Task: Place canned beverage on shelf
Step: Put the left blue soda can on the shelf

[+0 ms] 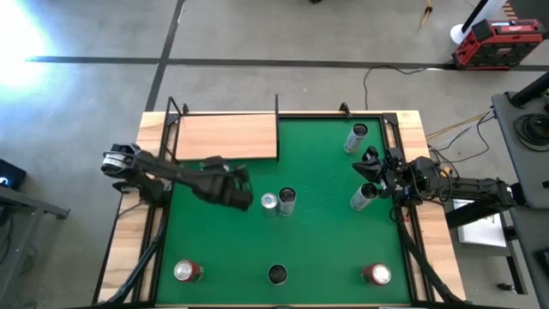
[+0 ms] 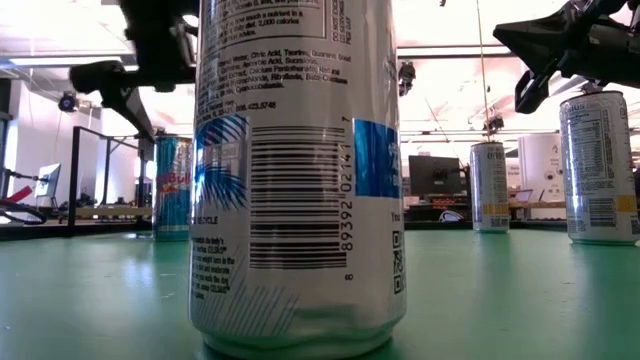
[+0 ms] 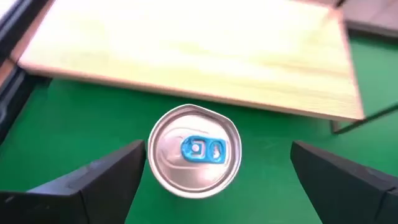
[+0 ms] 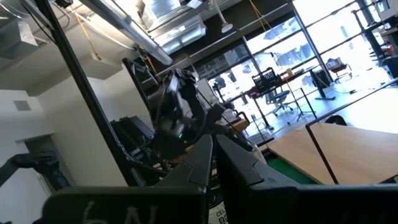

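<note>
Floor, high view: grey concrete around a wood table (image 1: 133, 232) covered by a green mat (image 1: 317, 249).
Shelf, high view: shelf (image 1: 227, 136) lies at the mat's far left, black rods at its edges.
Left gripper, high view: left gripper (image 1: 249, 190) hangs just left of the can (image 1: 269, 202) near the mat's centre; a second can (image 1: 286, 201) touches it on the right.
Other cans, high view: two far right, three along the near edge.
Right gripper, high view: right gripper (image 1: 367, 165) sits at the mat's right edge between the two right cans.
Low view: a large silver can (image 2: 300, 170) fills the foreground; a blue can (image 2: 172, 187) stands behind it at left, under the left gripper (image 2: 125, 95).
Left wrist view: fingers (image 3: 109, 174) are spread wide on both sides of the can (image 3: 194, 150), clear of it; the shelf (image 3: 199, 56) lies just beyond.
Right wrist view: fingers (image 4: 205, 158) are pressed together, holding nothing; shelf (image 4: 339, 146) beyond.
</note>
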You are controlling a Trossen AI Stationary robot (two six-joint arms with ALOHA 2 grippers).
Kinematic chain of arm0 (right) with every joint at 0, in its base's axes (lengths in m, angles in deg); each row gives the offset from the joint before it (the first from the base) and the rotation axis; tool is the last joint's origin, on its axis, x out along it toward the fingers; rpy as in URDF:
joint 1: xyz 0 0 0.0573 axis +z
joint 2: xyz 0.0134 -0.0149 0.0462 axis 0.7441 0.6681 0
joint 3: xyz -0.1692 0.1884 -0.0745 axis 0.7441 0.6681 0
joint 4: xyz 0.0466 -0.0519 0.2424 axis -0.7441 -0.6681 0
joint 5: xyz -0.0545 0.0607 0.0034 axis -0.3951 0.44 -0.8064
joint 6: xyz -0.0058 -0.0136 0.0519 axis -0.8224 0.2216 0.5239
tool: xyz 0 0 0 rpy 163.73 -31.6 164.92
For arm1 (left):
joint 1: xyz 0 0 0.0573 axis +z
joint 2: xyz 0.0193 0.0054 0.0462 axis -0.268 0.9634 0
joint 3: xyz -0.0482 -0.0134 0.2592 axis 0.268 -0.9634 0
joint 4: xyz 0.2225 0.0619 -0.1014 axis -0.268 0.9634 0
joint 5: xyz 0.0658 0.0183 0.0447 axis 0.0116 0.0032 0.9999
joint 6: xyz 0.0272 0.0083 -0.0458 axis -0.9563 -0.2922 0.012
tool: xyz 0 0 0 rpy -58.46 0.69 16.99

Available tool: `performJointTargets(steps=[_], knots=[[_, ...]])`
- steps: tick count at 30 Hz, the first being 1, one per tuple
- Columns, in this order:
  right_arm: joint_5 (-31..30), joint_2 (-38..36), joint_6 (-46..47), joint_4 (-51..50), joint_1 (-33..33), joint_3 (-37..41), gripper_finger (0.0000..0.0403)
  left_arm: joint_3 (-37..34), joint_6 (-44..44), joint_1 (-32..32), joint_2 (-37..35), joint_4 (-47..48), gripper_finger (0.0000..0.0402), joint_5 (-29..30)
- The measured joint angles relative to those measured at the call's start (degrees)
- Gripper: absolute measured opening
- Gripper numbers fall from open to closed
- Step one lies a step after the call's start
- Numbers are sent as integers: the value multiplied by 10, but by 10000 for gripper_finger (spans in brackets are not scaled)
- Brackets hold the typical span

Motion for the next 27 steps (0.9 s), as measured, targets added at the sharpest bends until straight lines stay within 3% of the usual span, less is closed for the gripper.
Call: performJointTargets(steps=[7,12,19,27], knots=[[0,0,0,0,0,0,13,-66,34,-32,0,-42,384,25],[0,0,0,0,0,0,13,-100,18,-32,1,-85,384,29],[0,0,0,0,0,0,13,-161,0,-33,1,-173,384,81],[0,0,0,0,0,0,13,-200,-56,-32,1,-209,384,117]])
